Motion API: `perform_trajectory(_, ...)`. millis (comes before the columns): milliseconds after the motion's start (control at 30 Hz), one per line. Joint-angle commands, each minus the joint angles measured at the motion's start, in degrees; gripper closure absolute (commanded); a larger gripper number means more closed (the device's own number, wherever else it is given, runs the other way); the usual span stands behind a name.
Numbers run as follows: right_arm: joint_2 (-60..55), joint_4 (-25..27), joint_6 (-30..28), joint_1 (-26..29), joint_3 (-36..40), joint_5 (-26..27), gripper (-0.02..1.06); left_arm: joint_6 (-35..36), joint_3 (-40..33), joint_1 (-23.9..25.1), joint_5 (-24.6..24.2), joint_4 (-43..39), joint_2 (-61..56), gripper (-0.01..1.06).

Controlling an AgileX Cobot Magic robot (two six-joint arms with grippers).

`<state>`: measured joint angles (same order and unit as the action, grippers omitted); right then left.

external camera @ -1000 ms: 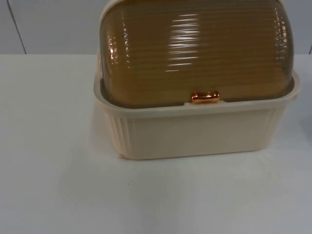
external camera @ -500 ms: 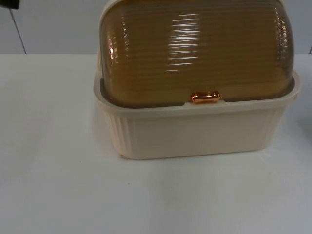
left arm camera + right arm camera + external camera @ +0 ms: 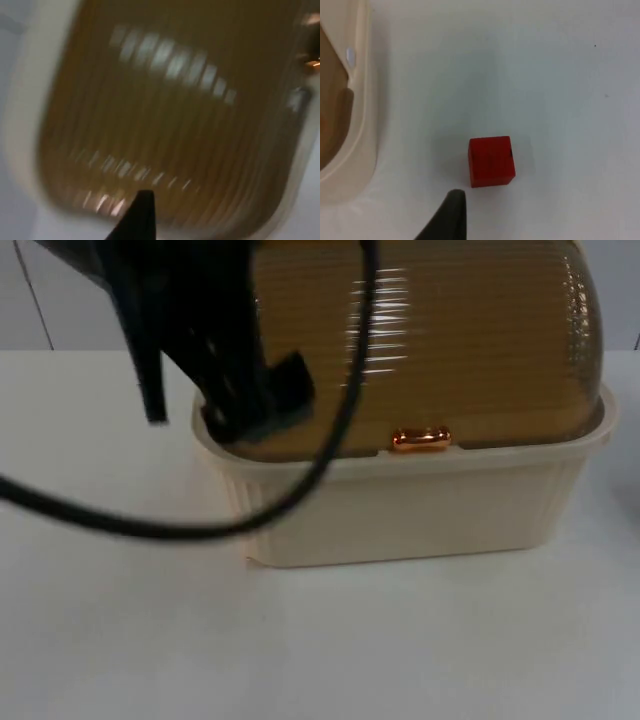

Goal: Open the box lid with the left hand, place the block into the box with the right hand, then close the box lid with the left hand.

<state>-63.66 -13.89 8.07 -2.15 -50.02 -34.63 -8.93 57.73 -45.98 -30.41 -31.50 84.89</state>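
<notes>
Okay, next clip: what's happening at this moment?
The left gripper is over the left end of the cream box, whose ribbed amber lid is shut, its copper handle untouched. The right gripper hangs above the table near the red block, which lies beside the box.

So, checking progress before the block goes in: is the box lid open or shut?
Shut. The amber lid sits down on the cream box rim, its handle at the front edge.

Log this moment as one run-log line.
stage: reaching for lid | left tool: over box left end, lid closed | right tool: above table by red block | block: on table, outside box
</notes>
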Motion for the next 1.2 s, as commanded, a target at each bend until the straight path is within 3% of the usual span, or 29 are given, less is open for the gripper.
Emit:
perform_trajectory(0,0.94,-1.02,0.05,0.38,-0.22,-0.18,0.00,0.46,0.28,-5.18,0.57,-9.20,2.50,0.02)
perform_trajectory(67,1.32,-1.02,0.05,0.38,-0.22,-0.18,0.00,4.09,0.28,-9.73,0.68,-16.43,5.76,0.02)
perform_trajectory(167,1.31,-1.02,0.05,0.38,-0.22,-0.07,0.00,14.86,0.28,-13.40,0.56,-29.36,10.53,0.02)
perform_trajectory(200,1.31,-1.02,0.05,0.38,-0.22,-0.07,0.00,14.86,0.28,-13.40,0.56,-29.36,10.53,0.02)
perform_trajectory(333,1.31,-1.27,0.05,0.38,-0.22,-0.07,0.00,33.31,0.28,-13.89,-1.60,-47.90,15.35,0.04)
perform_trajectory(367,1.31,-1.27,0.05,0.38,-0.22,-0.07,0.00,33.31,0.28,-13.89,-1.60,-47.90,15.35,0.04)
perform_trajectory(467,1.31,-1.39,0.05,0.38,-0.22,-0.07,0.00,43.26,0.28,-13.89,-4.57,-55.56,17.37,0.17)
perform_trajectory(533,1.31,-2.86,0.74,0.38,-0.22,0.04,0.00,44.88,0.28,-13.89,-4.64,-55.73,17.49,0.41)
perform_trajectory(567,1.31,-2.86,0.74,0.38,-0.22,0.04,0.00,44.88,0.28,-13.89,-4.64,-55.73,17.49,0.41)
perform_trajectory(700,1.31,-5.92,3.76,0.38,-0.22,0.15,0.00,47.82,0.28,-13.89,-4.18,-54.24,17.38,0.77)
perform_trajectory(733,1.31,-5.92,3.76,0.38,-0.22,0.15,0.00,47.82,0.28,-13.89,-4.18,-54.24,17.38,0.77)
perform_trajectory(833,1.31,-5.92,3.90,0.38,-0.22,0.39,0.00,51.09,0.28,-13.89,-1.87,-52.98,17.38,1.00)
perform_trajectory(900,1.31,-5.92,3.90,0.38,-0.22,0.54,0.00,51.44,0.28,-13.89,-0.46,-52.84,17.38,1.06)
perform_trajectory(1033,1.31,-5.92,3.90,0.38,-0.22,0.62,0.00,51.44,0.28,-13.89,7.55,-53.46,17.38,1.05)
perform_trajectory(1167,1.31,-5.92,3.90,0.38,-0.22,0.62,0.00,51.44,0.28,-13.89,8.83,-57.47,18.80,1.05)
